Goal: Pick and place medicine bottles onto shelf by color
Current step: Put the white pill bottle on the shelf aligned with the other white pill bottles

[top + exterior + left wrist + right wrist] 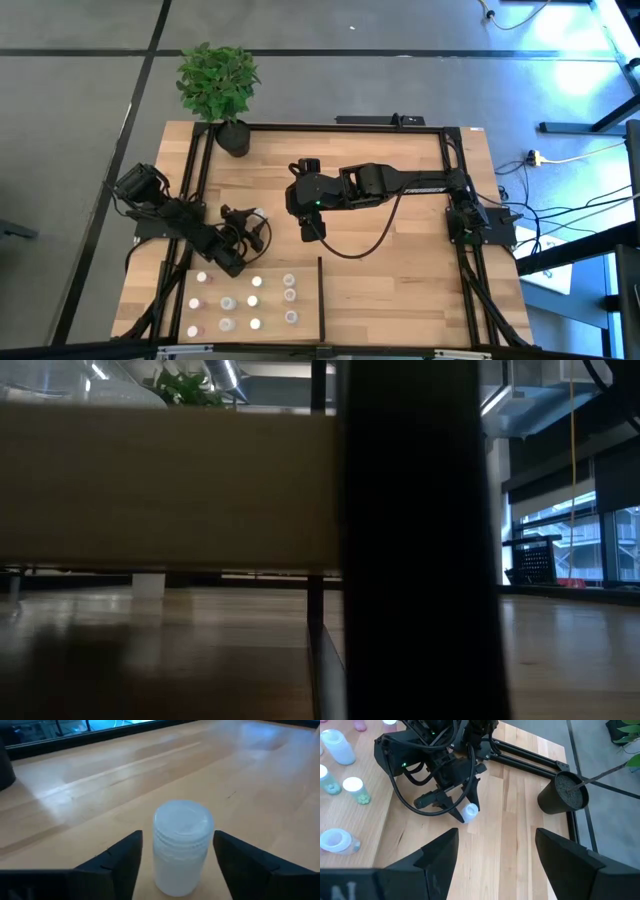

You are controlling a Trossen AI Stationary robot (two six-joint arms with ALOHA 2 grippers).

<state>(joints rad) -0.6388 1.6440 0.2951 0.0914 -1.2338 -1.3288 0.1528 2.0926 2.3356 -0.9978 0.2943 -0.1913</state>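
Wooden tabletop (400, 270), plant pot (235, 137) at far corner. Left gripper (177, 862) sits low just beyond the shelf (305, 300), fingers parted either side of an upright whitish bottle (181, 847), small gaps both sides, no grip. Other bottles (253, 300) stand on the shelf. Right gripper (495, 852) hovers mid-table, jaws wide, empty.

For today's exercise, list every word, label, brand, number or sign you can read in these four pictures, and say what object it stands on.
None can be read.
Bottle between the left gripper's open fingers: plain white lid and frosted wall, no label showing.
Other bottles on the shelf: no print visible.
Plant pot: plain black.
Right gripper: pale marks at one finger's lower edge, cut off and unreadable.
Low view: no text.
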